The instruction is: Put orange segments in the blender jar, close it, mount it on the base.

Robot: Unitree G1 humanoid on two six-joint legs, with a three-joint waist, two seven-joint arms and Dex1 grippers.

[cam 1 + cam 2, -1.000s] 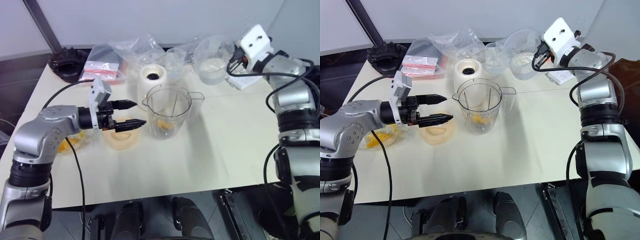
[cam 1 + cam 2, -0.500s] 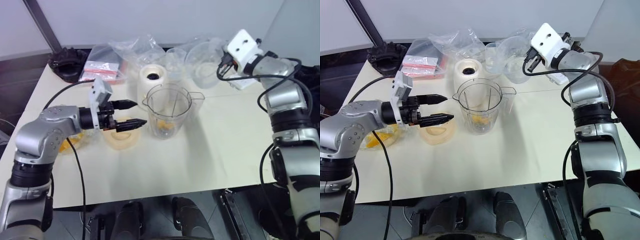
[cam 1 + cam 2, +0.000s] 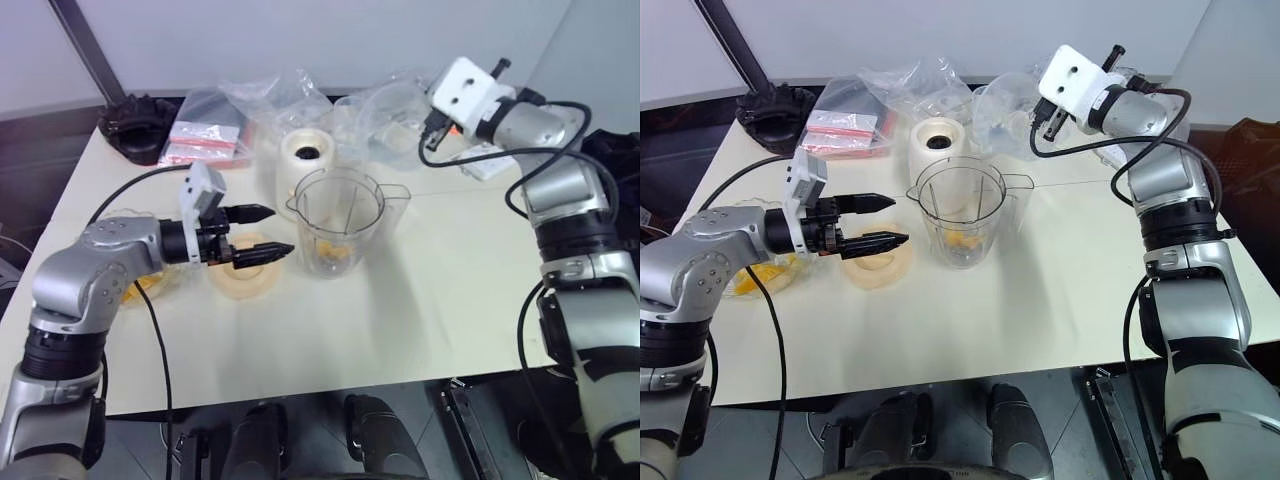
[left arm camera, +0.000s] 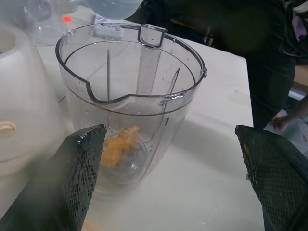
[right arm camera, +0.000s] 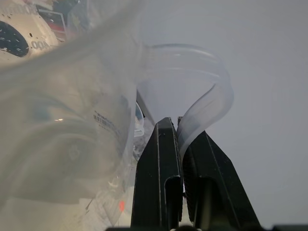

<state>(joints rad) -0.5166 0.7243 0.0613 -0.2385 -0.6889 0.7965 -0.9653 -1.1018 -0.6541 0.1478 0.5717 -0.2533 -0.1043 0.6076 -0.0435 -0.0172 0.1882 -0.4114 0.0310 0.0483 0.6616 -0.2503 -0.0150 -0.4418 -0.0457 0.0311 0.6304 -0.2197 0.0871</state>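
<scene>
Right arm swung left along the table's back edge since a second ago, right gripper (image 5: 180, 127) clamped on a clear measuring cup's handle (image 5: 207, 103). Left gripper (image 3: 262, 231) hangs wide open just beside the blender jar (image 3: 339, 222) (orange segments (image 4: 119, 146) already inside), over the pale-orange lid (image 3: 243, 279). Base (image 3: 304, 160) sits behind the jar; bare table (image 3: 400, 320) up front.

- A round pale-orange lid (image 3: 876, 264) lies flat on the cream surface (image 3: 1040, 300).
- A clear measuring cup (image 3: 1008, 108) is lifted and tilted near the far edge.
- Crumpled clear plastic bags (image 3: 275, 95) lie at the back.
- A packet with red labels (image 3: 197, 141) sits beside a black object (image 3: 135, 122) at the far corner.
</scene>
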